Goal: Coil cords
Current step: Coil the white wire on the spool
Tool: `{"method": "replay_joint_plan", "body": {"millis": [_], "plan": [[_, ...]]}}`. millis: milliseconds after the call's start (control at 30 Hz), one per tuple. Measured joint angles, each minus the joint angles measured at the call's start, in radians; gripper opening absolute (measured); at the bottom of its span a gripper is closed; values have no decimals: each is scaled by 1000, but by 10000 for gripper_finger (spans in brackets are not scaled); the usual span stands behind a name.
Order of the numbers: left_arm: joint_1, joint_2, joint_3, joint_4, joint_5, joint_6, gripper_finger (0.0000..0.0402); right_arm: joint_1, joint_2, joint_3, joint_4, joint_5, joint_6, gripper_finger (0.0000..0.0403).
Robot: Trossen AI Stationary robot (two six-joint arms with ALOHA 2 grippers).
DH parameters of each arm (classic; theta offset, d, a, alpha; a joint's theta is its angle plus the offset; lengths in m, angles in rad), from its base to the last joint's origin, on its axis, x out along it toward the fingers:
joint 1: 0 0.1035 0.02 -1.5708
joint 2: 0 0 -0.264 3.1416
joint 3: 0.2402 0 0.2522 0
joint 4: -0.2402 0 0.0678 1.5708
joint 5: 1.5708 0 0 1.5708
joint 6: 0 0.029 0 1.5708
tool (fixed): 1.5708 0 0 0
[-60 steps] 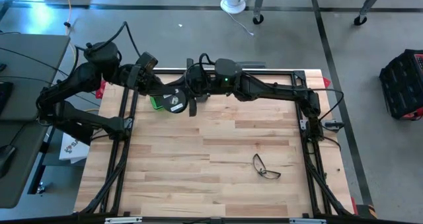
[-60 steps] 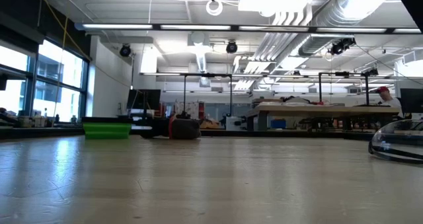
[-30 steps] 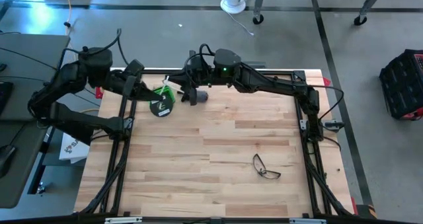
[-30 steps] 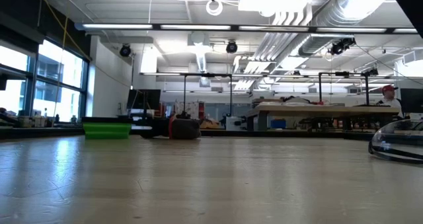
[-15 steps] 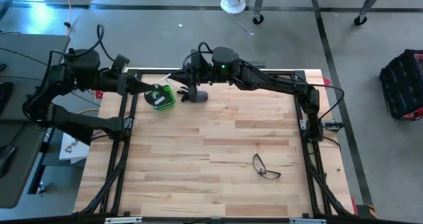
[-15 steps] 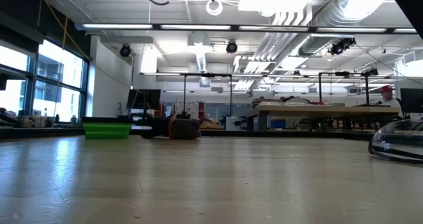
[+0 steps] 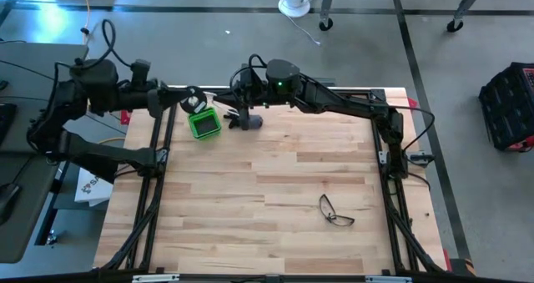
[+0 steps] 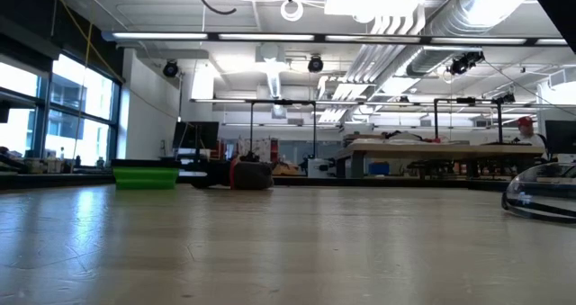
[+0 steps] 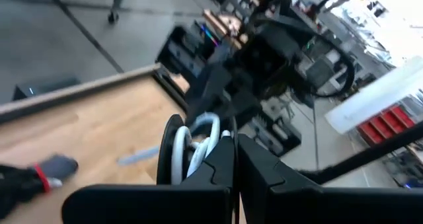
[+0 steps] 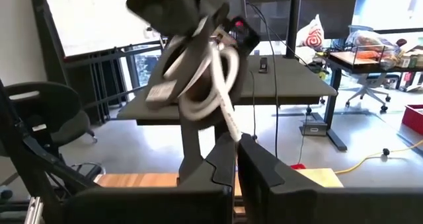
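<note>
The left gripper (image 7: 179, 98) hangs at the table's (image 7: 275, 199) far left corner, its fingers (image 9: 218, 168) pressed together and pinching the reel (image 7: 194, 102), which is raised high above a green box (image 7: 203, 123). White cord (image 9: 198, 141) is looped on the reel. The right gripper (image 7: 242, 116) is just beside the reel on its other side, jaws together on the cord's end, which runs across to the reel. Glasses (image 7: 335, 210) lie well apart, near the table's front right.
</note>
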Motion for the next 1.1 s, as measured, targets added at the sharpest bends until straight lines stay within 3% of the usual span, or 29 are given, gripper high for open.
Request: {"method": "replay_joint_plan", "body": {"millis": [333, 633, 1100], "plan": [[0, 16, 21, 28, -109, 141, 0, 3, 0, 0, -1, -3, 26, 0], [0, 72, 22, 166, -112, 247, 0, 16, 0, 1, 0, -2, 49, 0], [0, 76, 22, 286, -110, 233, 0, 16, 0, 2, 16, 0, 67, 3]]}}
